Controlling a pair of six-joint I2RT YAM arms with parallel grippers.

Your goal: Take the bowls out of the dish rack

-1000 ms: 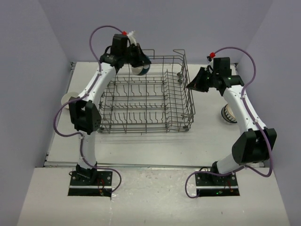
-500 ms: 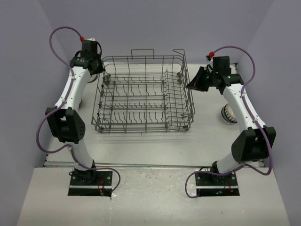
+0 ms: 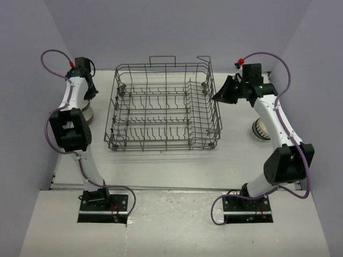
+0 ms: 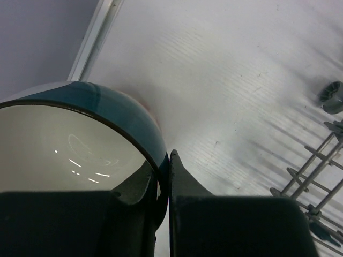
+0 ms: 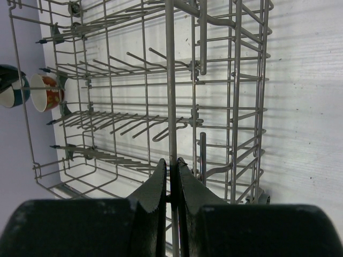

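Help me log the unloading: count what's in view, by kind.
Bowls: 3 (teal bowl, red bowl, striped bowl)
Rack: 1
Grippers: 2 (left gripper, right gripper)
Total: 6

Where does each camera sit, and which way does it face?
Top external: above and behind the bases, looking down on dish rack, left arm, right arm.
Left wrist: looking down past left gripper, pinching the teal bowl rim.
Right wrist: looking across the dish rack past right gripper, shut on its wire.
Shared: both wrist views show the teal bowl.
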